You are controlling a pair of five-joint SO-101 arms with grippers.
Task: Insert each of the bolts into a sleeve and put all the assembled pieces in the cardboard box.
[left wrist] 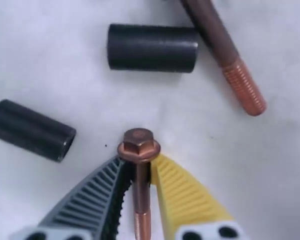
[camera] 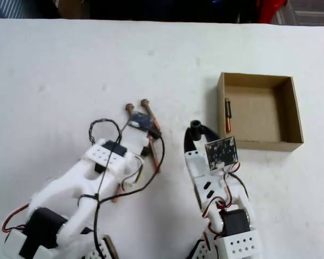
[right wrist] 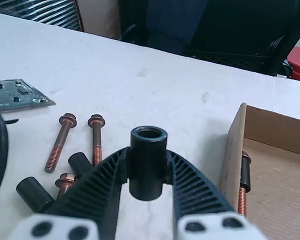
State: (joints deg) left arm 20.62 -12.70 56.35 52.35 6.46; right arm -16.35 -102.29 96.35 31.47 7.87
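Observation:
My left gripper [left wrist: 138,159] is shut on a copper bolt [left wrist: 139,148], its hex head just past the fingertips and low over the table. Two black sleeves [left wrist: 152,48] [left wrist: 31,130] lie on their sides just ahead of it, beside another loose bolt [left wrist: 225,55]. My right gripper [right wrist: 147,159] is shut on a black sleeve [right wrist: 148,150], held upright with its bore facing up, left of the cardboard box [camera: 289,113]. One assembled bolt and sleeve [camera: 227,115] lies inside the box along its left wall.
Two more bolts [right wrist: 60,142] [right wrist: 96,137] lie side by side on the white table [camera: 70,70], beyond the left arm. The left arm's cables [camera: 105,127] loop over the table near them. The table's far edge borders a dark area with a chair.

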